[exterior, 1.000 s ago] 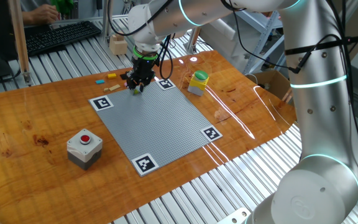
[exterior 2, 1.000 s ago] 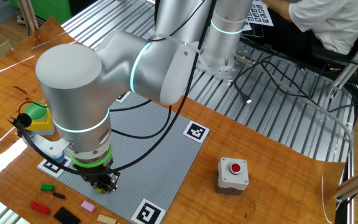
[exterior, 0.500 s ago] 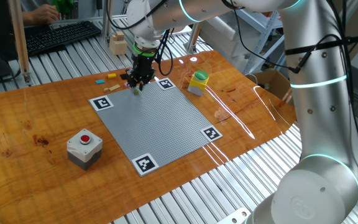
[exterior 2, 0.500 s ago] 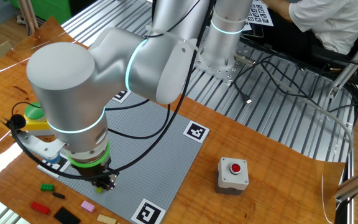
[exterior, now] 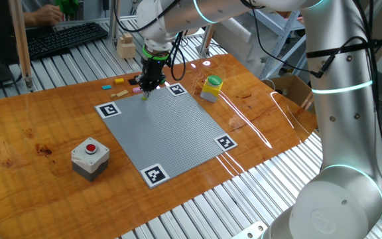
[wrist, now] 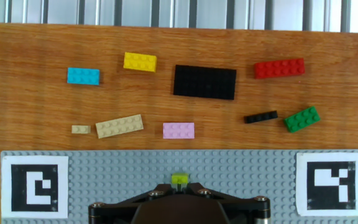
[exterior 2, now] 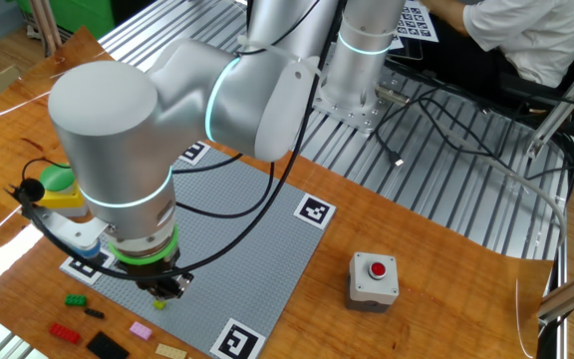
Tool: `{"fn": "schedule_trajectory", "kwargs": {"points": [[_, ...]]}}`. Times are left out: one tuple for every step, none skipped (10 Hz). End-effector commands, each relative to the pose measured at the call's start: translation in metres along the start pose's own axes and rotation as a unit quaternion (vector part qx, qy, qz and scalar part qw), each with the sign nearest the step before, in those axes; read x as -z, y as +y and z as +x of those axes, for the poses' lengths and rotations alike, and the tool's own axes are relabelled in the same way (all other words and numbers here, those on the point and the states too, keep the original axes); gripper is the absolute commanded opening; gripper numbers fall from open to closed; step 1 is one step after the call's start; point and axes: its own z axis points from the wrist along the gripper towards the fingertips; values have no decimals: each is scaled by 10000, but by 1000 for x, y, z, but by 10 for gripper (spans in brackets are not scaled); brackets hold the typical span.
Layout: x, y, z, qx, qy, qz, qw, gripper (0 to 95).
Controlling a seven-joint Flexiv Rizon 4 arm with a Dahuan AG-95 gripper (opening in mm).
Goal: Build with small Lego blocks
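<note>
The black two-finger gripper (exterior 2: 160, 288) hangs over the near edge of the grey studded plate (wrist: 241, 180). A tiny yellow-green plastic brick (wrist: 179, 180) sits on the plate just ahead of the fingertips, too small to show any long axis. Whether the fingers grip it cannot be told.

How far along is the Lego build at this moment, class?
Done: one yellow-green brick sits on the grey studded plate near its edge. In hand: nothing visible; the gripper hangs just above that brick. Left: the loose bricks on the wood beside the plate, such as the cyan, yellow, black, red, green and pink ones.
</note>
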Motion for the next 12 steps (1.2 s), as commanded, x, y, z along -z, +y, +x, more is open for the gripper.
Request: {"fn": "schedule_trajectory", "kwargs": {"points": [[0, 0, 0, 4, -16, -9, 10000, 0], [0, 0, 0, 11, -21, -8, 10000, 0], [-3, 0, 0, 22, -37, -12, 10000, 0], [-10, 0, -1, 29, -85, -46, 9999, 0], [-15, 0, -1, 34, -138, -62, 9999, 0], [-13, 0, -2, 27, -130, -52, 9999, 0], [-9, 0, -3, 25, -93, -54, 9999, 0], [-7, 0, -3, 12, -71, -56, 10000, 0], [-3, 0, -3, -15, -18, -57, 10000, 0], [0, 0, -2, -61, 26, -54, 10000, 0], [1, 0, -2, -67, 40, -38, 10000, 0], [4, 0, -2, -84, 51, -39, 9999, 190]]}}
